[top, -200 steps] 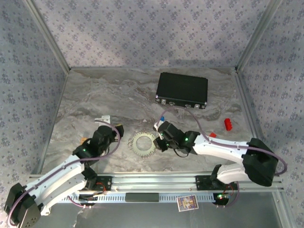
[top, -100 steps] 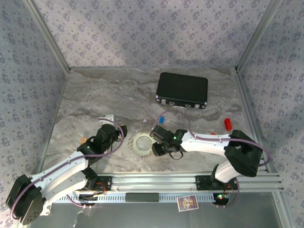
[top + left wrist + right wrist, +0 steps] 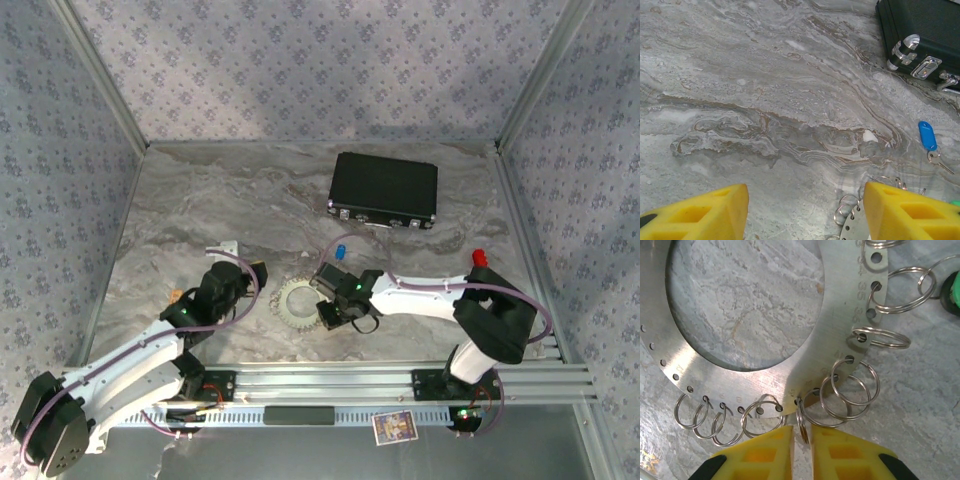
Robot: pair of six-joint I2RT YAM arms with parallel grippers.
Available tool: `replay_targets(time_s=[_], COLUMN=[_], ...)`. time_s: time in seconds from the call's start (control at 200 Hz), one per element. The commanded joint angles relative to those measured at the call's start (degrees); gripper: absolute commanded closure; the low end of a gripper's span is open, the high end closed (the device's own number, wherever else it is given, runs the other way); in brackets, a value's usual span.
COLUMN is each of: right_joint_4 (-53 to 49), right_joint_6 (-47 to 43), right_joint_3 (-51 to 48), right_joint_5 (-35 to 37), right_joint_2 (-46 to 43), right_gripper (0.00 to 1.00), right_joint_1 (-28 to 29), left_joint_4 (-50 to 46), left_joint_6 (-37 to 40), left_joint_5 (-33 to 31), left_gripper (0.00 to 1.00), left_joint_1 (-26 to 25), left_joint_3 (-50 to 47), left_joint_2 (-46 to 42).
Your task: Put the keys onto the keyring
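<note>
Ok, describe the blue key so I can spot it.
Start at the black case at the back of the table. Just in front of its left corner lies the blue key. Its bright blue plastic head sets it apart from the grey keyring nearby.

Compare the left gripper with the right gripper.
The left gripper stands wide open; the right gripper is closed to a narrow gap. The left gripper holds nothing; the right gripper holds nothing yet either, its fingers around a split ring hanging from the keyring rim. Both are yellow at the tips.
</note>
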Motion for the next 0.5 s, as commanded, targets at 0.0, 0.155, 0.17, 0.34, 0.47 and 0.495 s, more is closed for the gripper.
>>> replay_targets(time_s=[0.0, 0.155, 0.17, 0.34, 0.47, 0.495], right_joint_4=[0.3, 0.3, 0.4, 0.2, -0.3, -0.5], right_joint_6=[-0.5, -0.9, -0.9, -1.4, -1.6, -1.8], right_joint_3=[1.2, 1.8, 1.9, 2.4, 2.2, 2.3], right_joint_5=[0.0, -0.3, -0.3, -0.2, 0.5, 0.6], right_joint_2=[0.9, 1.8, 1.9, 2.4, 1.0, 0.6], right_gripper=[0.84, 0.81, 0.81, 0.85, 0.96, 0.98], right_joint_1=[-0.4, -0.5, -0.5, -0.5, -0.4, -0.3], left_joint_4=[0.6, 0.5, 0.5, 0.1, -0.2, -0.3], left_joint_6=[-0.5, -0.5, -0.5, -0.4, -0.2, -0.2], left_joint_5=[-0.6, -0.7, -0.7, -0.9, -1.0, -1.2], left_gripper=[0.38, 0.39, 0.39, 0.39, 0.39, 0.39], left_joint_1=[0.3, 0.4, 0.4, 0.3, 0.3, 0.3], left_joint_3=[0.1, 0.2, 0.2, 0.2, 0.3, 0.4], left_joint_2=[-0.5, -0.6, -0.7, -0.9, -1.2, -1.3])
